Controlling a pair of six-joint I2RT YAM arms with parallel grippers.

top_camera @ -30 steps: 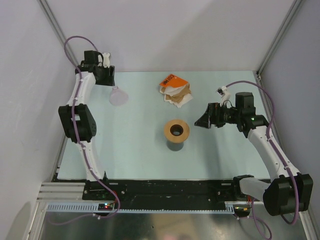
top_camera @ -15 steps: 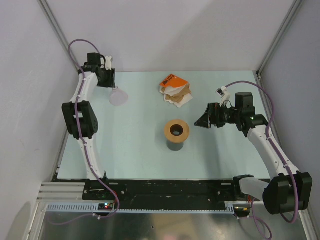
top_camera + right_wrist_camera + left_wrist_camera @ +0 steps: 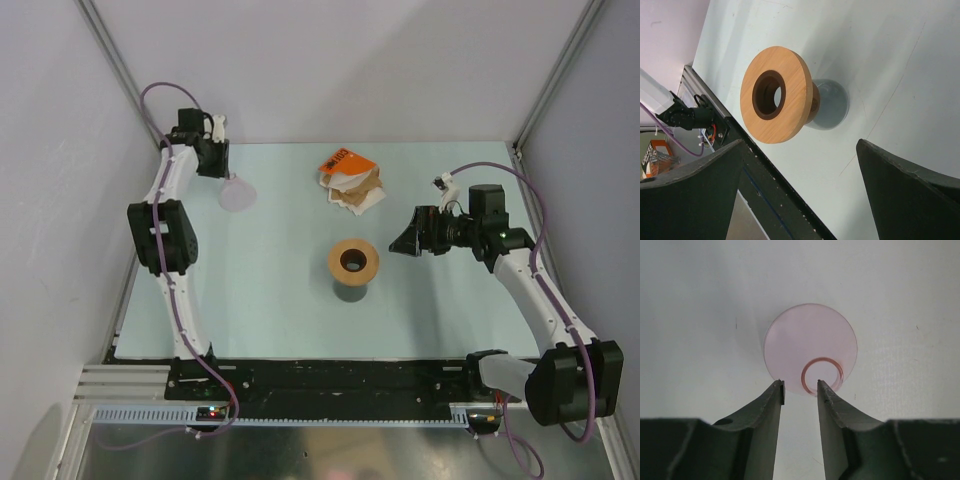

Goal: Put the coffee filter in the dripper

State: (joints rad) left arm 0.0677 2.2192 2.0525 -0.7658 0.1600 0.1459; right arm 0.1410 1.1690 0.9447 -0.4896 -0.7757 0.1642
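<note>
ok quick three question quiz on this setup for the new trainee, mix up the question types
1. True or false: the left gripper is clamped on the dripper.
2. What does the wooden ring sit on? A) the orange pack B) the dark grey cup C) the bare table
3. Fill the gap: the right gripper faces the wooden ring with its jaws wide ____.

Key:
1. False. The dripper lies just past the fingertips, with nothing between them.
2. B
3. open
</note>
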